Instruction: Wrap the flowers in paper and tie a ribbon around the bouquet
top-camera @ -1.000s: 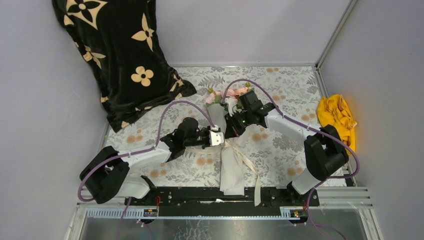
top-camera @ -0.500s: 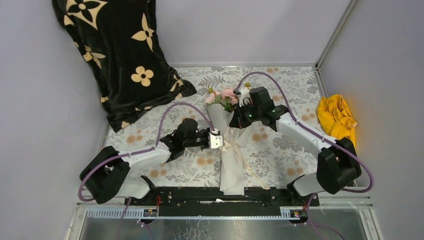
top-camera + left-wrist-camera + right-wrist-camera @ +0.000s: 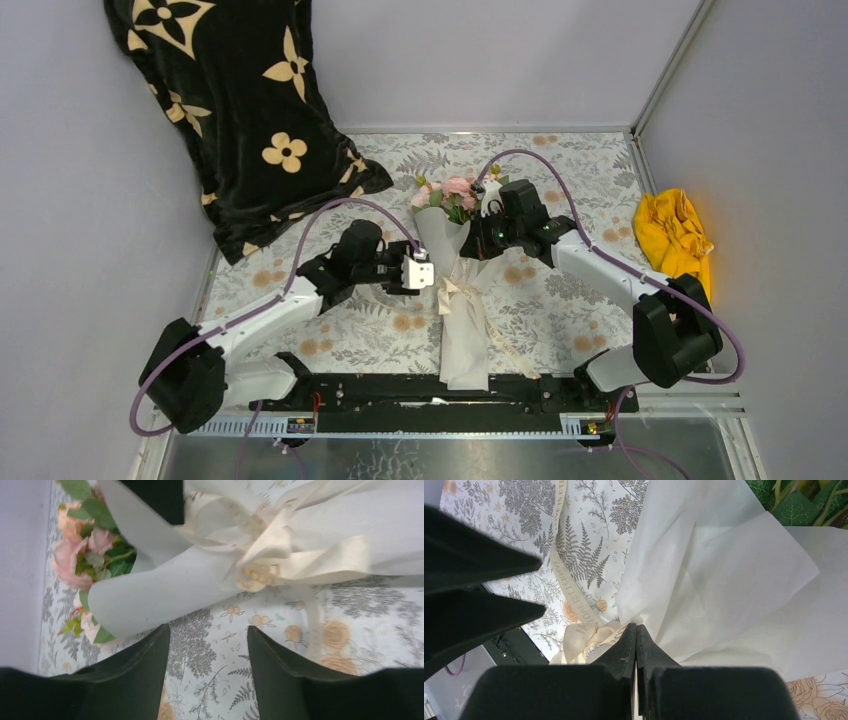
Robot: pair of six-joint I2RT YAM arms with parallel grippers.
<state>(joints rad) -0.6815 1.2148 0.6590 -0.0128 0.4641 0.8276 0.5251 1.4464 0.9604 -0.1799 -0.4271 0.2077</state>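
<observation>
Across the leaf-patterned tabletop, a black cloth with cream flower shapes hangs down the back left wall onto the far corner. The left arm and right arm reach in from either side toward the bouquet. It lies in the middle, with the blooms pointing away from the bases. A yellow cloth sits bunched at the right edge. The paper forms a white cone around the stems. The cream ribbon is looped around the cone's waist, one tail trailing toward the near edge, the other curving out to the left. Pink flowers poke from the wide mouth. The left jaws stand released just beside the cone, with nothing between them. The right jaws are clenched tight, tips at the ribbon; whether they pinch anything I cannot tell.
</observation>
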